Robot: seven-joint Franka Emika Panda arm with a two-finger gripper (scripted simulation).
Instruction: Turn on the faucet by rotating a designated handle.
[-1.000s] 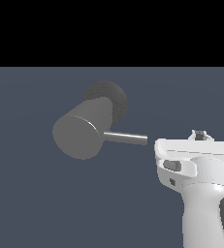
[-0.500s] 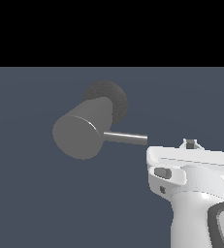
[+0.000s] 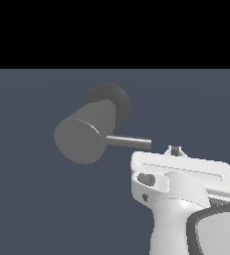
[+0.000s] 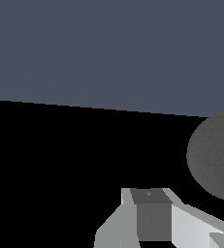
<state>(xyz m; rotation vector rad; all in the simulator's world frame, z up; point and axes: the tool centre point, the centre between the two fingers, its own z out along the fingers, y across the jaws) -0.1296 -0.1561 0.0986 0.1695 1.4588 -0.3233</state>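
The faucet (image 3: 81, 137) is a thick matte grey cylinder with a flat round end, standing out from a dark rough round base (image 3: 117, 99). Its handle (image 3: 130, 142), a thin shiny rod, points toward the exterior view's right. My gripper (image 3: 174, 149) sits just below and to the right of the rod's free tip, apart from it, with only a small fingertip showing above the white hand (image 3: 183, 172). In the wrist view the fingers (image 4: 150, 213) appear pressed together, holding nothing. The faucet base (image 4: 210, 155) shows there as a dark disc at the frame's edge.
A plain dark blue-grey floor (image 3: 37, 209) lies around the faucet. My white arm (image 3: 186, 224) fills the exterior view's lower right corner. Nothing else is in view.
My hand has shifted toward the exterior view's left and slightly down, ending closer beneath the handle's tip. The faucet and handle have not moved.
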